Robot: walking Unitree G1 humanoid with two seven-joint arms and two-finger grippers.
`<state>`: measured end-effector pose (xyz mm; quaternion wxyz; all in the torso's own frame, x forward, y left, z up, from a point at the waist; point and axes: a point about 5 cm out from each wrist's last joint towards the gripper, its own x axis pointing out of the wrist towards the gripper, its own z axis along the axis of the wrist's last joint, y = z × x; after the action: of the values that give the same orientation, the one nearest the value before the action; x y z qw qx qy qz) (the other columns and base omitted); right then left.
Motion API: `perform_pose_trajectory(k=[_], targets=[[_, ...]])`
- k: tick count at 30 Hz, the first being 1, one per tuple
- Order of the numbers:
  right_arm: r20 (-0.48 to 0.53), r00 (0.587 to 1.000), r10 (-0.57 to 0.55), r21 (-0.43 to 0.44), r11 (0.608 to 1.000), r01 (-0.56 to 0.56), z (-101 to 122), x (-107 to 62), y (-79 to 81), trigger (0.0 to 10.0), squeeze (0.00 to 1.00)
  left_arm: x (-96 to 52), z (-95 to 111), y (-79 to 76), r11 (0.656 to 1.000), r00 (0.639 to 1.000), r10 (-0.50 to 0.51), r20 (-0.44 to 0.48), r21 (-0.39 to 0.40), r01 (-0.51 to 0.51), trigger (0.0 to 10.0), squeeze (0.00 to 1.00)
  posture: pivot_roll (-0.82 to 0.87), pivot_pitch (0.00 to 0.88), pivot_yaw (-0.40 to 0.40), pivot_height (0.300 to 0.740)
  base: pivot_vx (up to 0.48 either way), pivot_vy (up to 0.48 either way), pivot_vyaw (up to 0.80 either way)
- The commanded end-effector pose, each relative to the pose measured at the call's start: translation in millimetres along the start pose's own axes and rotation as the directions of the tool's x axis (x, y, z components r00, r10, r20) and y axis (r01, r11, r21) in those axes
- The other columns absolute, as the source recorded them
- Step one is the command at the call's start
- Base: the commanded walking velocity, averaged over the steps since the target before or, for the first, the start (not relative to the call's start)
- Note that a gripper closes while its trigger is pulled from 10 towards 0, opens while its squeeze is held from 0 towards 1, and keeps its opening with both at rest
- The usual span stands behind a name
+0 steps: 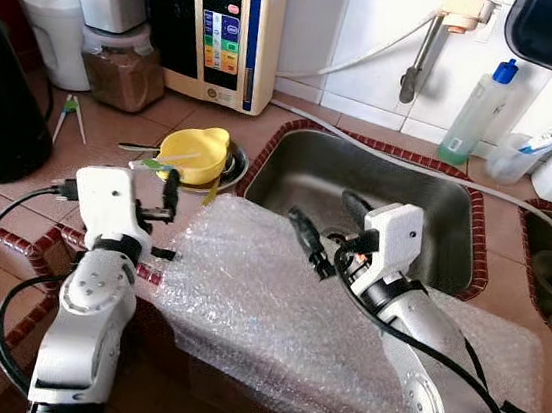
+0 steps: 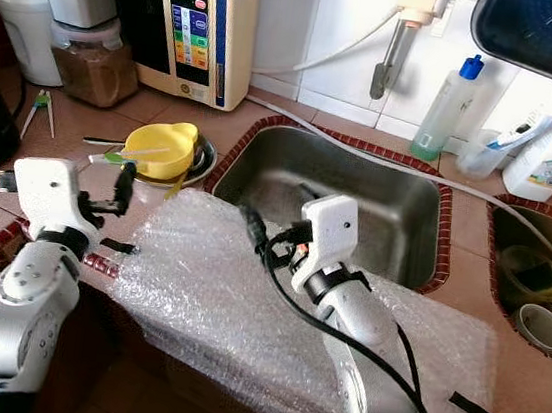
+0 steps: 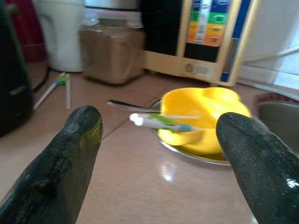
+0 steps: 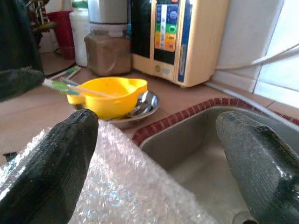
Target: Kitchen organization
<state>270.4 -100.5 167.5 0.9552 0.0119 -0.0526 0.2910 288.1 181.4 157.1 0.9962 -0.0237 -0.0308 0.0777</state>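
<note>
Jaws apart, both grippers | yellow bowl rim hides metal dish (partly)

I've got a yellow bowl sitting upright in a shallow steel dish on the tiled counter, just left of the sink. A pair of white-and-green chopsticks lies across the bowl's rim, and a spoon handle pokes out leftward. A sheet of bubble wrap drapes over the counter's front edge, beside the dish.
</note>
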Motion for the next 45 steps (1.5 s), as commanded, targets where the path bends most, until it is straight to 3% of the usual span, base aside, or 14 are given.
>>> perform_pose_trajectory(k=[1, 4, 8, 14, 22, 23, 24, 34, 45], targets=[[0.004, 0.999, 0.041, 0.004, 0.999, -0.041, 3, -1.8, 5.2, 10.0, 0.00, 7.2, 1, 4.1, 0.999, 0.999, 0.036, 0.001, -0.035, -0.036, 10.0, 0.00, -0.06, 0.040, -0.019, 0.740, 0.000, 0.000, 0.00], [-0.007, 0.995, 0.104, 0.027, 0.994, -0.104, 3, -3.9, 11.7, 10.0, 0.00, 15.8, 0, 5.3, 0.994, 0.998, 0.054, -0.014, -0.099, -0.055, 10.0, 0.00, -0.07, 0.040, -0.016, 0.740, 0.000, 0.000, 0.00], [-0.011, 0.985, 0.170, 0.041, 0.985, -0.169, 3, -6.9, 19.3, 10.0, 0.00, 24.8, 0, -6.7, 0.984, 0.999, 0.021, -0.025, -0.177, -0.025, 10.0, 0.00, -0.08, 0.039, -0.014, 0.740, 0.000, 0.000, 0.00], [-0.016, 0.979, 0.205, 0.047, 0.978, -0.204, 4, -7.6, 22.9, 10.0, 0.00, 37.4, -5, -12.9, 0.961, 0.996, 0.026, -0.080, -0.273, -0.047, 10.0, 0.00, -0.08, 0.039, -0.016, 0.740, 0.000, 0.000, 0.00], [-0.026, 0.971, 0.239, 0.059, 0.970, -0.237, 3, -9.7, 25.2, 10.0, 0.00, 47.0, -10, -7.0, 0.924, 0.990, 0.074, -0.122, -0.365, -0.114, 10.0, 0.00, -0.09, 0.040, -0.011, 0.740, 0.000, 0.000, 0.00], [-0.029, 0.969, 0.247, 0.061, 0.968, -0.245, 3, -10.6, 26.2, 10.0, 0.00, 49.9, -11, -5.6, 0.913, 0.988, 0.083, -0.127, -0.387, -0.126, 2.7, 0.00, -0.09, 0.039, -0.010, 0.740, 0.000, 0.000, 0.00], [-0.033, 0.965, 0.259, 0.066, 0.964, -0.257, 4, -12.2, 28.2, 10.0, 0.00, 54.4, -12, -4.1, 0.898, 0.987, 0.089, -0.130, -0.418, -0.136, 0.0, 0.00, -0.10, 0.040, -0.008, 0.740, 0.000, 0.000, 0.00], [-0.038, 0.931, 0.362, 0.163, 0.922, -0.352, 5, -20.1, 34.1, 10.0, 0.00, 66.5, -6, -14.4, 0.877, 0.993, 0.039, -0.111, -0.472, -0.087, 0.0, 0.00, -0.11, 0.028, -0.010, 0.740, 0.000, 0.000, 0.00], [-0.033, 0.936, 0.351, 0.177, 0.924, -0.340, 7, -19.3, 31.2, 10.0, 0.00, 70.5, -9, -18.7, 0.874, 0.990, 0.029, -0.136, -0.478, -0.091, 0.0, 0.00, -0.10, 0.024, -0.009, 0.740, 0.000, 0.000, 0.00]])
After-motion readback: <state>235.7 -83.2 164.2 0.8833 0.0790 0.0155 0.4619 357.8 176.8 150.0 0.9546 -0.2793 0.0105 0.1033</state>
